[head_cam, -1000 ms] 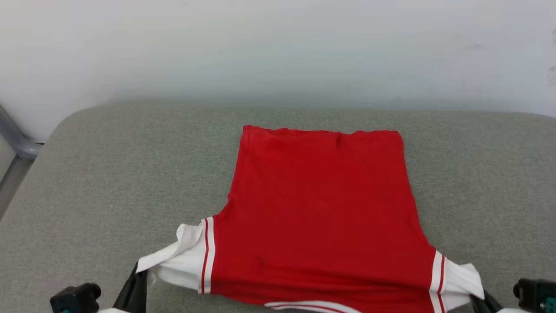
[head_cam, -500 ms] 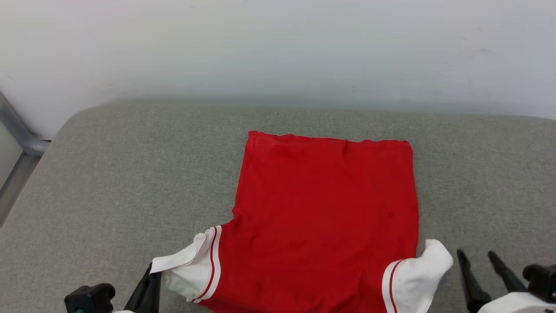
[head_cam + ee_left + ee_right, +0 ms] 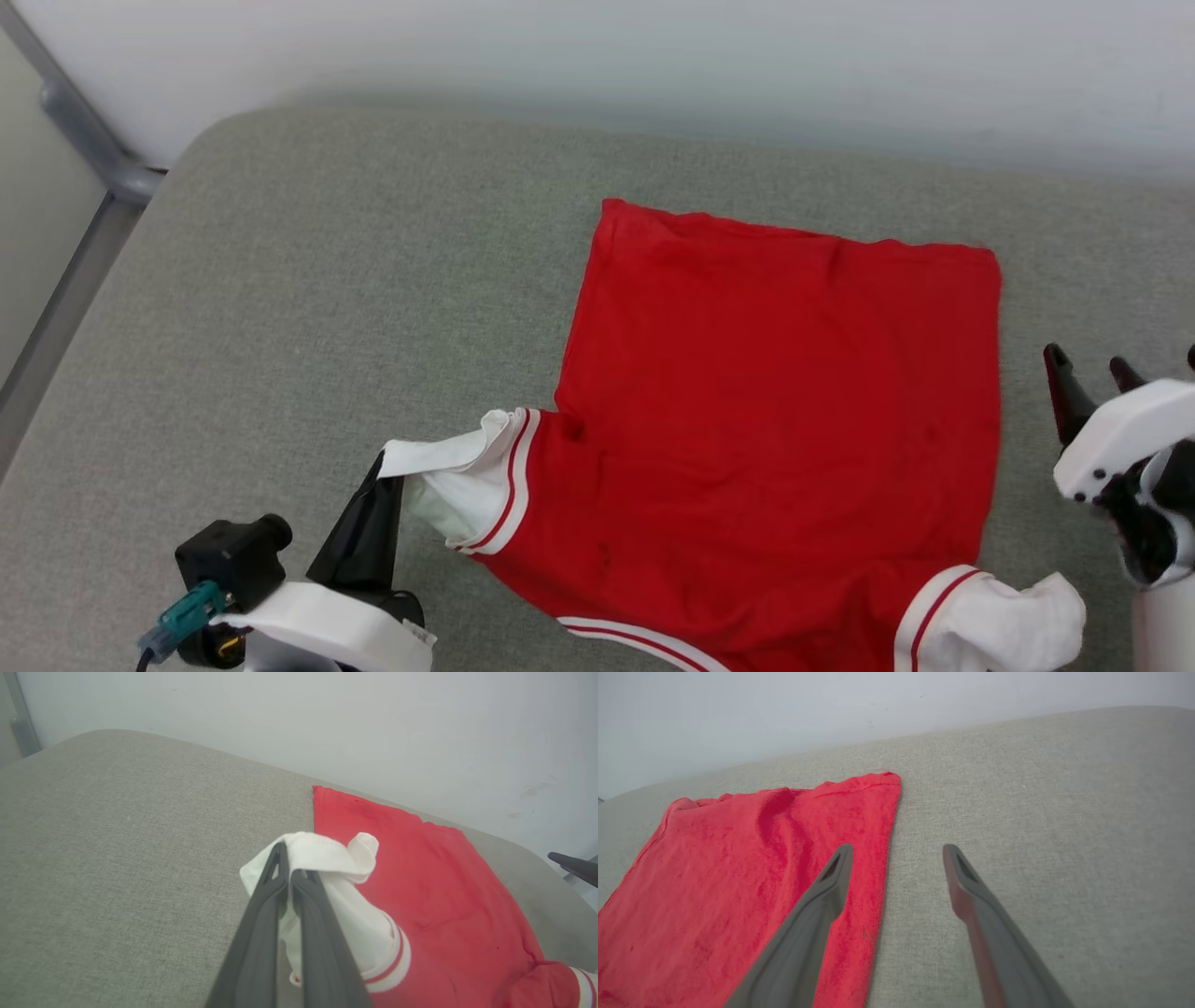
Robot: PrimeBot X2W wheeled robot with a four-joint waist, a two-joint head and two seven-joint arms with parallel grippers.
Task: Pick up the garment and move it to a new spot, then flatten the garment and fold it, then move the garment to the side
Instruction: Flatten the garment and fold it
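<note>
One garment [image 3: 775, 401] on grey cushion [image 3: 327, 280], white wall [image 3: 653, 56] far; left end effector [image 3: 381, 464] grasps its left sleeve [image 3: 457, 467], right end effector [image 3: 1086, 359] released.

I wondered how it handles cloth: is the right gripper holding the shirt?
No, the right gripper is wide open with no cloth pinched between its fingers; the shirt lies on the cushion below.

Soft matt cloth garment [image 3: 775, 392], coarse woven grey cushion [image 3: 327, 280], matt dark right gripper [image 3: 898, 851]
</note>
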